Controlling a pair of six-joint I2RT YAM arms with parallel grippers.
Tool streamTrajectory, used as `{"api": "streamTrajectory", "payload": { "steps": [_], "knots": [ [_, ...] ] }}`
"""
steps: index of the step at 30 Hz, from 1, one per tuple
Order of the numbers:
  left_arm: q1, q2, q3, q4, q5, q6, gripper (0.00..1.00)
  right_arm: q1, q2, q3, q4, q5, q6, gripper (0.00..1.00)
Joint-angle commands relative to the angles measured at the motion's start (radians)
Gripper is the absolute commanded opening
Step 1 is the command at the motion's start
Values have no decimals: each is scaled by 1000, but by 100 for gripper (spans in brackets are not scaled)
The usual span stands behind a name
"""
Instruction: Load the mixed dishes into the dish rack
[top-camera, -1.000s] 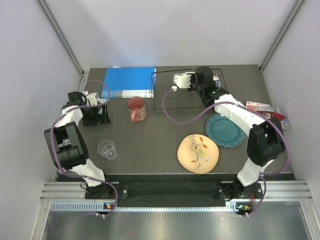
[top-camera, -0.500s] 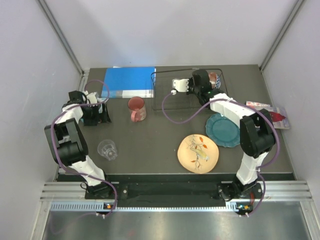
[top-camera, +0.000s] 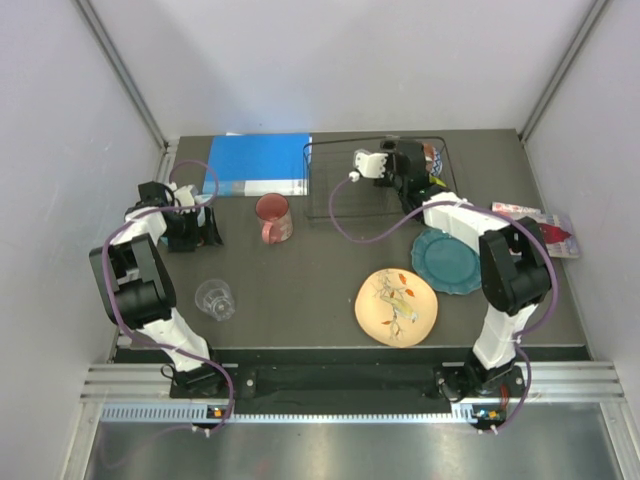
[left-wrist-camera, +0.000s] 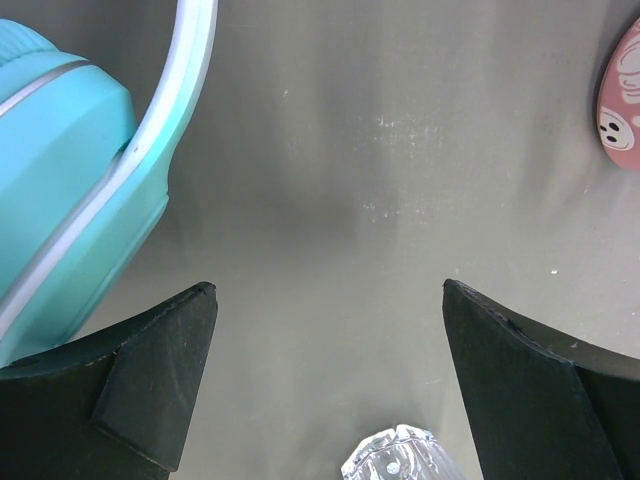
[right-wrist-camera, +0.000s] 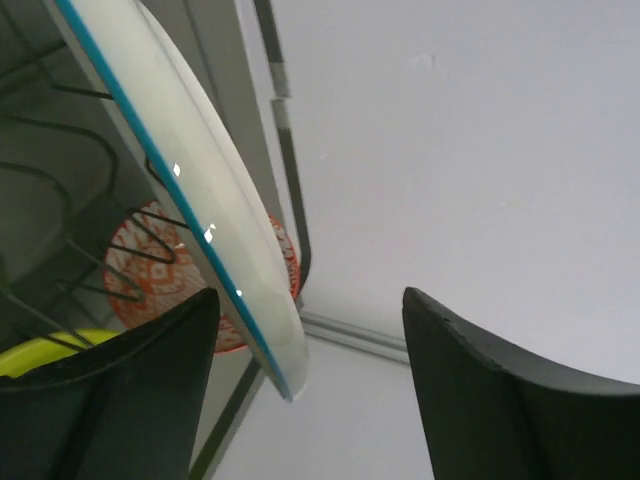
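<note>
Black wire rack (top-camera: 345, 200) sits at 1 o'clock on the table (top-camera: 320, 270), with a red patterned bowl (top-camera: 430, 155) in its right end. Outside the rack: red mug (top-camera: 272, 218) at 10, clear glass (top-camera: 214, 298) at 8, peach plate (top-camera: 397, 306) at 5, teal plate (top-camera: 450, 260) at 3.

Left wrist: left gripper (left-wrist-camera: 327, 300) spread wide with nothing between. Glass at 6, headphones (left-wrist-camera: 60, 200) at 9 (mug edge at 2).

Right wrist: right gripper (right-wrist-camera: 310, 295) parted, not clamping. White plate (right-wrist-camera: 190, 190) stands on edge in the rack wires, beside the 9 o'clock finger. Lime bowl (right-wrist-camera: 40, 350) at 8.
</note>
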Motion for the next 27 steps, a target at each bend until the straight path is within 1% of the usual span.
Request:
{"api": "streamTrajectory", "payload": {
  "steps": [1, 2, 4, 5, 8, 11, 12, 14, 15, 17, 19, 20, 21, 22, 25, 26, 27],
  "knots": [
    [5, 6, 19, 45, 28, -6, 99, -6, -1, 49, 84, 78, 79, 82],
    [6, 6, 20, 45, 29, -3, 99, -1, 0, 54, 85, 86, 84, 84],
    [6, 4, 20, 44, 32, -3, 99, 7, 3, 75, 84, 109, 109, 98],
    [6, 2, 19, 45, 32, -5, 99, 10, 5, 85, 84, 119, 116, 100],
    [5, -5, 19, 37, 31, 6, 99, 33, 5, 132, 29, 175, 158, 100],
    [5, -14, 22, 30, 22, 12, 99, 59, -35, 164, -91, 202, 245, 100],
    [5, -16, 27, 27, 25, 15, 99, 65, -75, 158, -123, 202, 304, 100],
    [6, -21, 48, 13, 28, 25, 99, 79, -128, 134, -220, 202, 369, 100],
    [6, -24, 56, 1, 26, 28, 99, 82, -183, 99, -251, 204, 424, 100],
    [3, -37, 77, -12, 32, 46, 99, 93, -239, 44, -319, 213, 475, 100],
    [5, -53, 105, -32, 38, 64, 99, 105, -325, -2, -334, 248, 540, 100],
    [5, -56, 117, -39, 40, 69, 99, 111, -358, -48, -344, 244, 552, 100],
    [5, -59, 149, -67, 41, 77, 99, 113, -416, -61, -361, 236, 593, 100],
    [5, -62, 164, -76, 45, 80, 99, 111, -438, -69, -390, 233, 621, 100],
    [3, -79, 227, -120, 67, 89, 99, 114, -495, -78, -447, 244, 792, 100],
    [3, -85, 246, -134, 80, 90, 99, 113, -526, -75, -482, 245, 907, 100],
    [-4, -103, 288, -150, 112, 107, 99, 113, -546, -73, -502, 233, 970, 100]
  ]
}}
